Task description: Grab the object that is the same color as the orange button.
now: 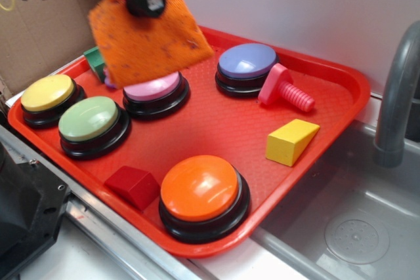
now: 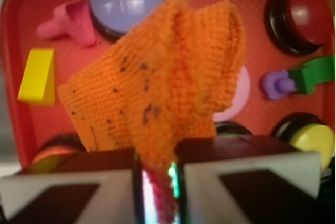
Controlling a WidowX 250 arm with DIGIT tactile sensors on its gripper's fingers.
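Note:
The orange knitted cloth [image 1: 149, 39] with dark specks hangs in the air above the back left of the red tray [image 1: 341, 80], clear of everything under it. My gripper [image 1: 146, 6] is shut on its top edge. In the wrist view the cloth [image 2: 157, 93] droops from between my two fingers, pinched at the gripper [image 2: 157, 169], and covers most of the pink button below. The big glossy orange button [image 1: 200, 188] on its black base sits at the tray's front edge; in the wrist view only a sliver of it [image 2: 52, 153] shows.
On the tray: yellow button [image 1: 47, 93], green button [image 1: 88, 119], pink button [image 1: 154, 88], purple button [image 1: 247, 61], pink screw toy [image 1: 285, 90], yellow wedge [image 1: 291, 141], red block [image 1: 133, 185], green block [image 1: 96, 61]. A sink and faucet [image 1: 397, 90] lie right.

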